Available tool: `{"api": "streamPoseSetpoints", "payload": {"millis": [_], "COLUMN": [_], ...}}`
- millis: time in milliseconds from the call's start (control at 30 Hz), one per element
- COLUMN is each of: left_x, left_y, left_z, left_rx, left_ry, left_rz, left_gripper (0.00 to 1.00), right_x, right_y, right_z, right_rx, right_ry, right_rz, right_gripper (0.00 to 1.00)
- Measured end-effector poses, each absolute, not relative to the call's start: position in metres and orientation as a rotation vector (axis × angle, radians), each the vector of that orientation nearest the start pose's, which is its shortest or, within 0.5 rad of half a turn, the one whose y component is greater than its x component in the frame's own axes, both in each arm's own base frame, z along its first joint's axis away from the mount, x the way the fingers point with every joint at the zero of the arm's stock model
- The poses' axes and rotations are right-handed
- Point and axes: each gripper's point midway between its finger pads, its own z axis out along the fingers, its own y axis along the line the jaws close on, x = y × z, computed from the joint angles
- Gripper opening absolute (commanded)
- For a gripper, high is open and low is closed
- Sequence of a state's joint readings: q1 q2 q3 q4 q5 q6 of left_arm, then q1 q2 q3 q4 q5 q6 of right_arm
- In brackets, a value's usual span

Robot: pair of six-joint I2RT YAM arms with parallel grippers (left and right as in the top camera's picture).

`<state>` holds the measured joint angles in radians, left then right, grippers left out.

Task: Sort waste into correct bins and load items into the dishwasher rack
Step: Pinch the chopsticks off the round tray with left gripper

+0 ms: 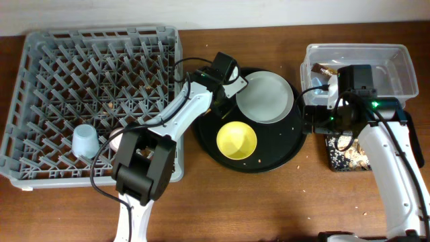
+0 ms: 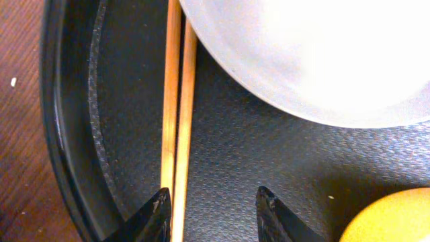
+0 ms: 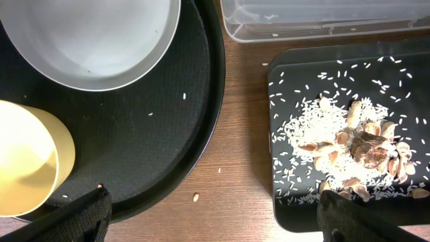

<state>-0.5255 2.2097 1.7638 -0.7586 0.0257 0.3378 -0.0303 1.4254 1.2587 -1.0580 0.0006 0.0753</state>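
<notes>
Wooden table (image 1: 269,202), round black tray (image 1: 282,158) with plate (image 1: 264,98), yellow bowl (image 1: 236,140), chopsticks (image 2: 176,101). Left gripper (image 2: 213,205) parted, empty, one fingertip beside chopsticks. Right gripper (image 3: 215,212) spread wide, empty, above table between round tray and flat tray (image 3: 295,202) of food scraps (image 3: 356,138).

Grey peg rack (image 1: 40,67) holds the light-blue cup (image 1: 85,141) near the middle of its front side. Pale plate (image 1: 264,99) and yellow bowl (image 1: 236,140) sit close together — chopsticks (image 2: 176,101) side by side just beside the plate. Flat black tray (image 3: 285,215) is littered with rice grains (image 3: 302,128) and brownish bits (image 3: 366,144).
</notes>
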Motion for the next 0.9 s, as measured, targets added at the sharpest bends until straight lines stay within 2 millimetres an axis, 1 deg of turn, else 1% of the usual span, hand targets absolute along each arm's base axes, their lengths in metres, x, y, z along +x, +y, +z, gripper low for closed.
{"api": "streamPoseSetpoints", "payload": {"millis": [67, 100, 133, 167, 200, 233, 300, 333, 367, 433, 500, 600, 633, 667, 733, 767, 800, 833, 867, 900], "left_x": [0.445, 0.453, 0.456, 0.457, 0.454, 0.455, 0.452, 0.450, 0.448, 0.440, 0.436, 0.422, 0.419, 0.418, 0.433, 0.429, 0.428, 0.442, 0.448, 0.449], "left_y": [-0.260, -0.264, -0.265, -0.265, -0.263, -0.261, -0.260, -0.259, -0.259, -0.262, -0.262, -0.255, -0.253, -0.252, -0.256, -0.248, -0.238, -0.218, -0.200, -0.189], "left_z": [0.045, 0.048, 0.048, 0.038, 0.021, 0.012, 0.010, 0.009, 0.009, 0.007, 0.007, 0.011, 0.019, 0.030, 0.083, 0.106, 0.124, 0.150, 0.154, 0.153], "left_rx": [1.184, 1.170, 1.164, 1.173, 1.192, 1.200, 1.212, 1.214, 1.223, 1.230, 1.233, 1.263, 1.278, 1.268, 1.139, 1.050, 0.943, 0.749, 0.658, 0.612], "left_ry": [2.500, 2.463, 2.453, 2.462, 2.492, 2.503, 2.517, 2.523, 2.532, 2.555, 2.577, 2.667, 2.700, 2.728, 2.728, 2.782, 2.830, 2.840, 2.865, 2.890], "left_rz": [-0.059, -0.056, -0.051, -0.045, -0.040, -0.027, -0.026, -0.026, -0.035, -0.092, -0.107, -0.109, -0.106, -0.103, -0.084, -0.078, -0.082, -0.094, -0.089, -0.091], "left_gripper": [0.39, 0.36, 0.33, 0.32, 0.29, 0.28, 0.26, 0.21, 0.08, 0.05, 0.00, 0.00, 0.00, 0.00, 0.00, 0.00, 0.00, 0.01, 0.02, 0.08], "right_x": [0.317, 0.317, 0.317, 0.317, 0.317, 0.317, 0.317, 0.317, 0.317, 0.317, 0.317, 0.317, 0.317, 0.317, 0.316, 0.317, 0.317, 0.317, 0.317, 0.317], "right_y": [-0.010, -0.010, -0.010, -0.010, -0.010, -0.010, -0.010, -0.010, -0.010, -0.010, -0.010, -0.010, -0.010, -0.010, -0.010, -0.010, -0.010, -0.010, -0.010, -0.010], "right_z": [0.162, 0.162, 0.162, 0.162, 0.162, 0.162, 0.162, 0.162, 0.162, 0.162, 0.162, 0.162, 0.162, 0.162, 0.162, 0.162, 0.162, 0.162, 0.162, 0.162], "right_rx": [0.147, 0.148, 0.148, 0.147, 0.148, 0.148, 0.147, 0.148, 0.147, 0.146, 0.148, 0.147, 0.147, 0.148, 0.147, 0.147, 0.148, 0.148, 0.147, 0.147], "right_ry": [2.791, 2.791, 2.792, 2.792, 2.792, 2.792, 2.792, 2.792, 2.792, 2.793, 2.792, 2.792, 2.792, 2.792, 2.793, 2.791, 2.791, 2.793, 2.793, 2.793], "right_rz": [0.011, 0.011, 0.011, 0.011, 0.011, 0.011, 0.010, 0.010, 0.010, 0.010, 0.011, 0.010, 0.010, 0.011, 0.011, 0.010, 0.010, 0.010, 0.010, 0.010], "right_gripper": [0.99, 0.98, 0.98, 0.98, 0.98, 0.98, 0.98, 0.98, 0.98, 0.99, 0.98, 0.99, 0.99, 0.99, 0.98, 0.98, 0.99, 0.98, 0.98, 0.99]}}
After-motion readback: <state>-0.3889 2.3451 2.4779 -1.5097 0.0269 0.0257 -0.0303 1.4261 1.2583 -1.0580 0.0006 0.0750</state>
